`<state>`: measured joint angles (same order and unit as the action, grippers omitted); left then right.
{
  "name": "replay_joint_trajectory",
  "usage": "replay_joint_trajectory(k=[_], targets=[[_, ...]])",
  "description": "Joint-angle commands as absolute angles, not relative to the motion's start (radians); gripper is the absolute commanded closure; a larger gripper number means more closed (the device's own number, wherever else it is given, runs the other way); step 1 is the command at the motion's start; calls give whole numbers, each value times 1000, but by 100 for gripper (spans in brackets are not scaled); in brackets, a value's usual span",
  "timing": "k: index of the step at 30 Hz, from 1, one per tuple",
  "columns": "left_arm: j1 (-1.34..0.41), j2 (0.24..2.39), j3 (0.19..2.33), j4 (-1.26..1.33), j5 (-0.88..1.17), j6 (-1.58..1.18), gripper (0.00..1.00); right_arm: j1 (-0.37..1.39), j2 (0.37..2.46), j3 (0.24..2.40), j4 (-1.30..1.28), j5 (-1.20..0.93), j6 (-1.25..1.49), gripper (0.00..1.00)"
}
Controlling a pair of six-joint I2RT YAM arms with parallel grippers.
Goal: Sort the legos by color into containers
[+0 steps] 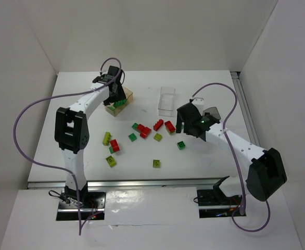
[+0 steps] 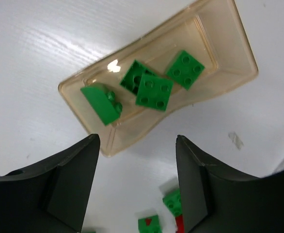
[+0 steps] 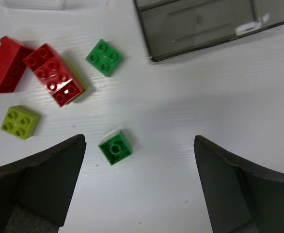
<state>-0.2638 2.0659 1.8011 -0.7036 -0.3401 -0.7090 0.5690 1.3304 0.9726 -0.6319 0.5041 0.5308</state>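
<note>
Four dark green legos (image 2: pixel 154 92) lie in the tan tray (image 2: pixel 239 58) below my left gripper (image 2: pixel 137 160), spread wide and empty. My right gripper (image 3: pixel 139 155), likewise empty and spread, hangs over a loose dark green brick (image 3: pixel 115 147) sitting nearer one finger; closing off-centre could knock it aside or skew it.

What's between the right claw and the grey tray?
Only bare white table, seen in the right wrist view. The right claw is open, facing the grey tray; a dark green lego lies off to the left.
</note>
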Motion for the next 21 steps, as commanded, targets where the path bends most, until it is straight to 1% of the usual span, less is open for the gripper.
replay_joint_trajectory(k=[1,4,6,7,8,10,15,20,21], targets=[[-308,1878,1743,-687,-341,-654,27,616,1307,1012,-565,450,512,0],[-340,1759,1625,-663,-292,-632,27,636,1334,991,-491,390,480,3],[-354,1708,1541,-649,-278,-623,27,637,1365,991,-440,368,462,3],[-363,1662,1517,-649,-266,-623,27,637,1403,1002,-440,368,445,5],[-380,1642,1494,-640,-265,-623,27,646,1422,1014,-427,368,434,11],[-394,1612,1442,-640,-256,-632,27,646,1474,1052,-413,351,414,14],[-432,1589,1367,-649,-265,-592,26,655,1520,1089,-381,203,382,15],[-433,1536,1295,-660,-279,-627,26,664,1580,1078,-322,133,485,12],[-433,1526,1295,-660,-290,-641,26,664,1594,1095,-312,133,544,12]])
